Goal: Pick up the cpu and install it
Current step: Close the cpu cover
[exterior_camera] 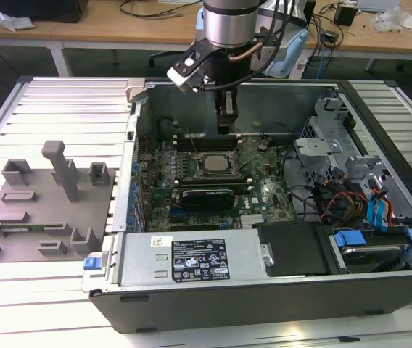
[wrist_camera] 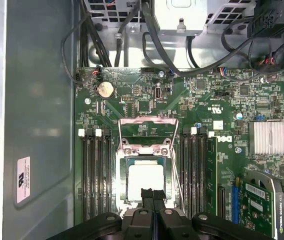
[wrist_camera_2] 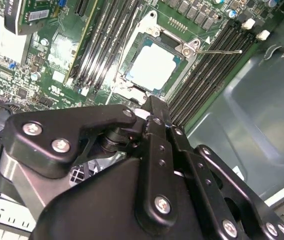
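gripper (wrist_camera: 152, 193), fingers pressed together, hangs over the cpu (wrist_camera: 144, 180) seated in its socket (wrist_camera: 120, 176) between memory slots (wrist_camera: 94, 170).

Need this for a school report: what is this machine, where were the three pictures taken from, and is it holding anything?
This is one robot arm whose gripper reaches into an open computer case. The exterior view comes from a camera off the arm; both wrist views come from cameras riding on it, looking past the gripper at the motherboard. A grey tray lies at the exterior view's left. The cpu, a pale square chip, sits in its socket. The gripper hangs by it, fingers shut, holding nothing.
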Motion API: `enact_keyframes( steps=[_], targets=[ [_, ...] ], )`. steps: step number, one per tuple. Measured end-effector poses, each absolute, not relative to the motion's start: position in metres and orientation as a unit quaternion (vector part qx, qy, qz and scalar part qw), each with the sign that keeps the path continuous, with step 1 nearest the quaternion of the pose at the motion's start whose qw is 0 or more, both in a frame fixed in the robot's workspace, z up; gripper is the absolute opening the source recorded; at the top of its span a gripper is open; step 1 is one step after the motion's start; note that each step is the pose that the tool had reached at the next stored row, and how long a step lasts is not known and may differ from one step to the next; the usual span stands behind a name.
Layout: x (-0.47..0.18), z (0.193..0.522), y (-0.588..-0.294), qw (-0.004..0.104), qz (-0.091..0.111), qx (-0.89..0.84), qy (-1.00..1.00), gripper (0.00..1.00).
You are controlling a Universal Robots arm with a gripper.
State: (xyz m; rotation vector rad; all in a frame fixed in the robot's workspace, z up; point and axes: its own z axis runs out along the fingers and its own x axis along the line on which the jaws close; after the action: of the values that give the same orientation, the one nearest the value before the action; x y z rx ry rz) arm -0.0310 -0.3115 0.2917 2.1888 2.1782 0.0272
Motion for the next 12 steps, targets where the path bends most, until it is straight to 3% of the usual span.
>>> enact_keyframes(
  steps=[12],
  targets=[
    [0.021,0.292,-0.312,0.024,0.006,0.709,0.705,0.11]
  ],
)
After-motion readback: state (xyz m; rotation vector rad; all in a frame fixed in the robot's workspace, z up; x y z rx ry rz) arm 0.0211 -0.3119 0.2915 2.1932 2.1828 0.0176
